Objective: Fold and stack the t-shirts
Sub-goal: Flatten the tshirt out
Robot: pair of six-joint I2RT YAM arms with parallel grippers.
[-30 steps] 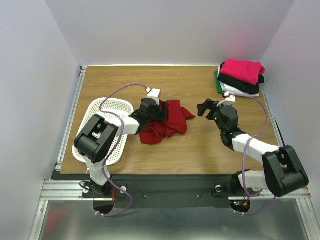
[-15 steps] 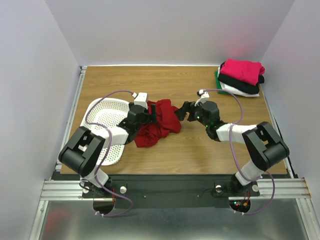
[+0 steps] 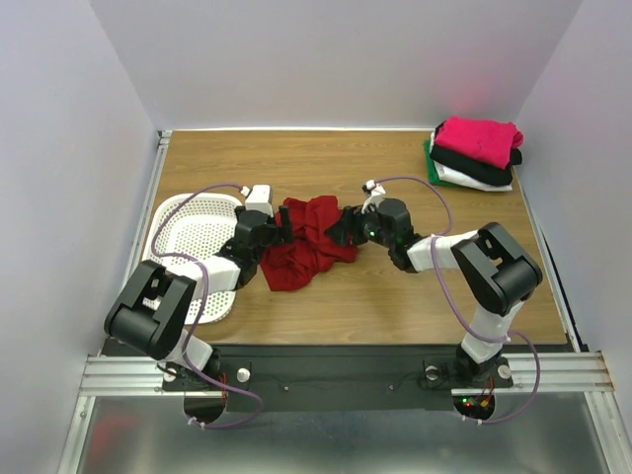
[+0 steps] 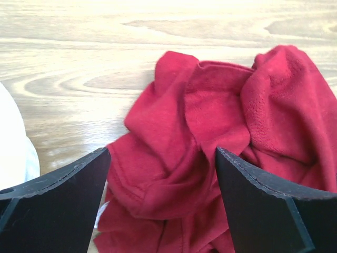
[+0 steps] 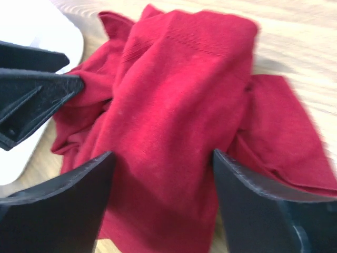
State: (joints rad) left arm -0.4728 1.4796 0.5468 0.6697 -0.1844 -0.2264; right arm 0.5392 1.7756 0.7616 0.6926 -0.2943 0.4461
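A crumpled dark red t-shirt (image 3: 308, 242) lies on the wooden table left of centre. It fills the left wrist view (image 4: 210, 142) and the right wrist view (image 5: 174, 116). My left gripper (image 3: 281, 229) is open at the shirt's left edge, its jaws wide with bunched cloth between them. My right gripper (image 3: 341, 227) is open at the shirt's right edge, its jaws spread over the cloth. The left gripper's fingers (image 5: 31, 89) show at the left of the right wrist view. A folded stack (image 3: 476, 153) at the back right holds a bright pink shirt on top, then black, white and green.
A white perforated basket (image 3: 197, 232) stands at the left of the table, right behind the left arm; its rim shows in the left wrist view (image 4: 13, 153). Grey walls close in the table on three sides.
The right arm has swung inward and low to the table. The left gripper drew back to the shirt's left edge; the right gripper moved left onto its right edge. The shirt has bunched up a little.
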